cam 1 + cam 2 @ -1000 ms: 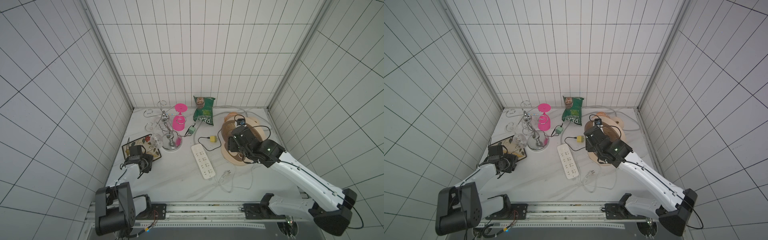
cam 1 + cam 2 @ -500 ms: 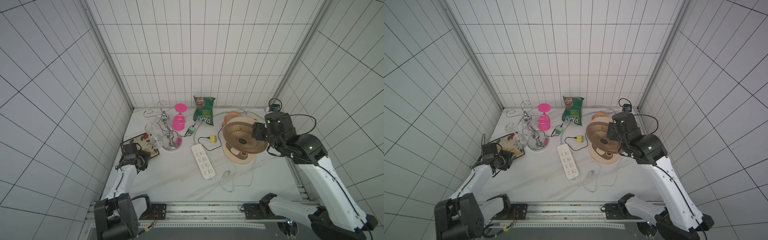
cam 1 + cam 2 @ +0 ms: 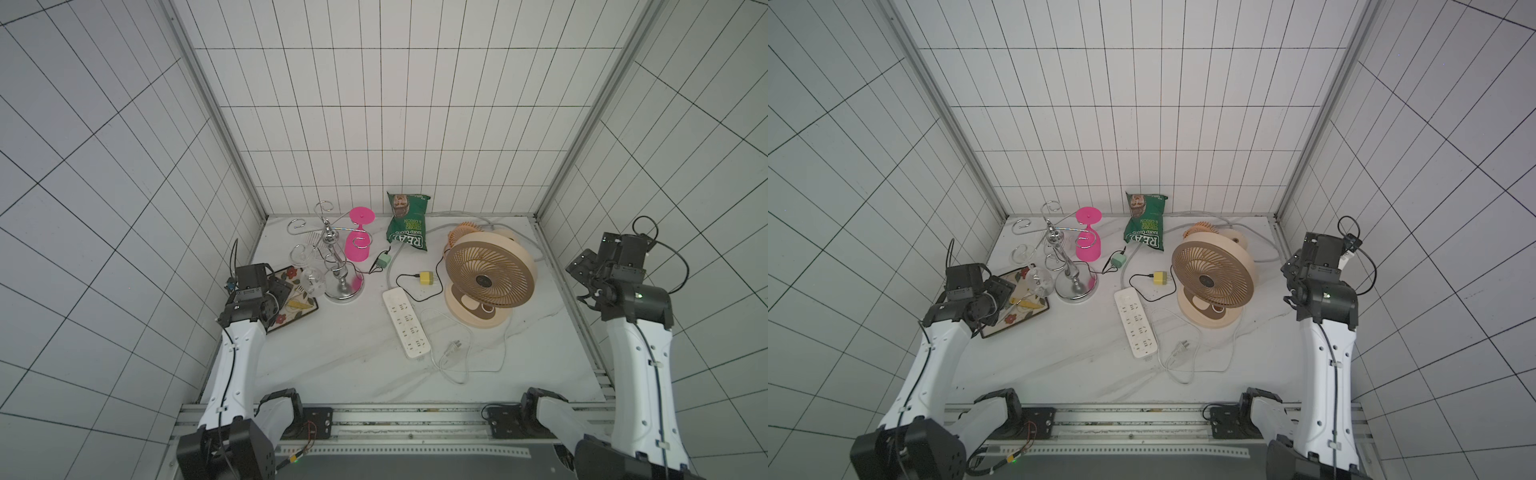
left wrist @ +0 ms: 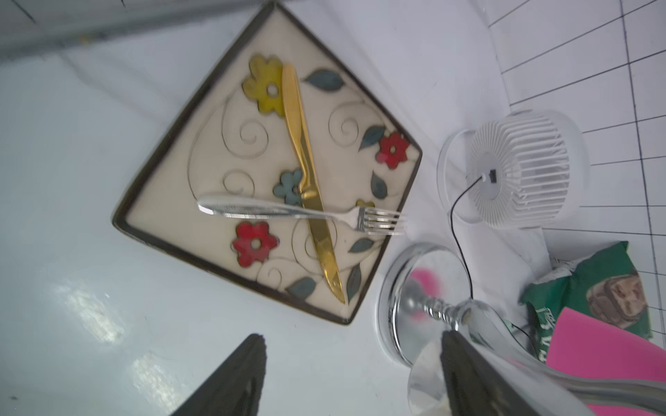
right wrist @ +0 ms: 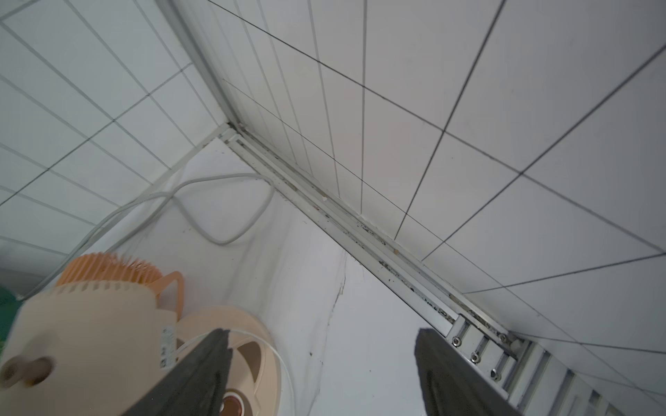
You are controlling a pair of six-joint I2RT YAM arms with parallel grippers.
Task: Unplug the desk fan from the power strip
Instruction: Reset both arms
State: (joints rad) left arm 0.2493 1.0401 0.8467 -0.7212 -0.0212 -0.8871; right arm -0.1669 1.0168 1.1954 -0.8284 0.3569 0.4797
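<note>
Though spread wide, clasping nothing on either side. Over the flowered plate (image 4: 216, 162), well left of the power strip (image 3: 406, 322), the left gripper (image 4: 352, 336); up by the side wall (image 5: 504, 144), well right of it, the right gripper (image 5: 322, 331). Just right of the power strip, upright on its round base, the desk fan (image 3: 490, 278). Beside the strip's near end, loose on the table (image 3: 332, 365), the fan's white plug (image 3: 453, 347).

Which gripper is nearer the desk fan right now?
Right. The right gripper hangs open just beside the desk fan; the left gripper is far off on the fan's other side, open by the floral plate.
</note>
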